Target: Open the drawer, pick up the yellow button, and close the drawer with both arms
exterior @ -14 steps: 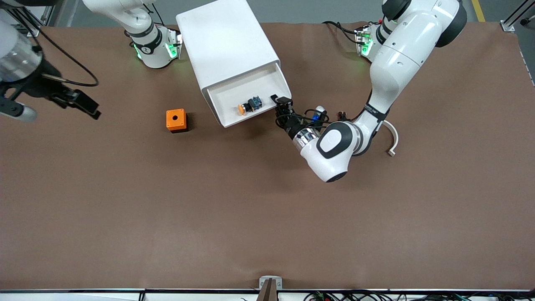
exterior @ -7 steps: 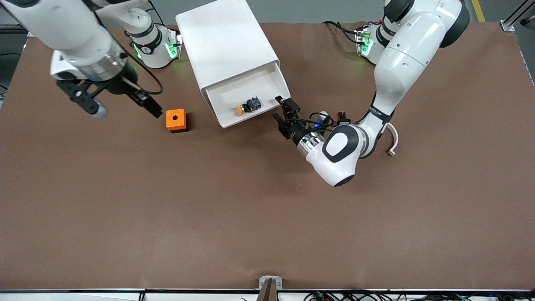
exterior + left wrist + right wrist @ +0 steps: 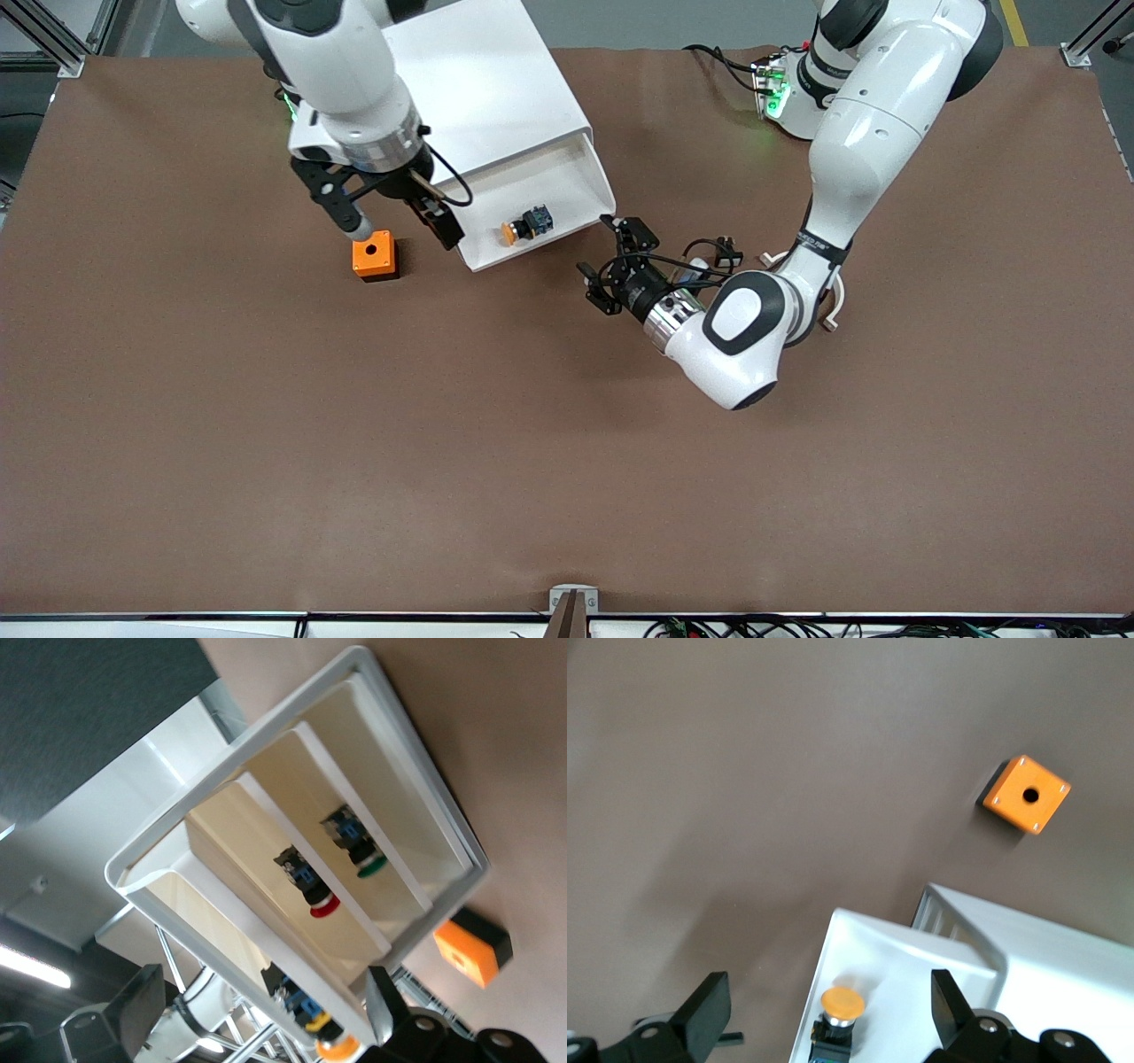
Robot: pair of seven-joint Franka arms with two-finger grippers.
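The white cabinet (image 3: 478,89) stands near the robots' bases, and its top drawer (image 3: 567,182) is pulled out toward the front camera. The button (image 3: 524,223), orange-capped with a black-and-blue body, lies in that drawer. My right gripper (image 3: 394,221) hangs open over the drawer's corner beside the orange cube (image 3: 373,255). In the right wrist view the button (image 3: 842,1003) shows below and between the wide-apart fingers (image 3: 709,1014). My left gripper (image 3: 616,266) is open and empty, at about the open drawer's height, just off the drawer's other front corner. It faces the drawer front (image 3: 230,943) and the button (image 3: 339,1047).
The lower drawers hold a red-capped button (image 3: 306,886) and a green-capped one (image 3: 354,843). A white curved piece (image 3: 833,297) lies by the left arm's wrist. A small metal mount (image 3: 574,601) sits at the table's front edge.
My left gripper opened and drew back from the drawer's front corner. My right arm swung in from its end of the table to over the drawer's corner by the orange cube.
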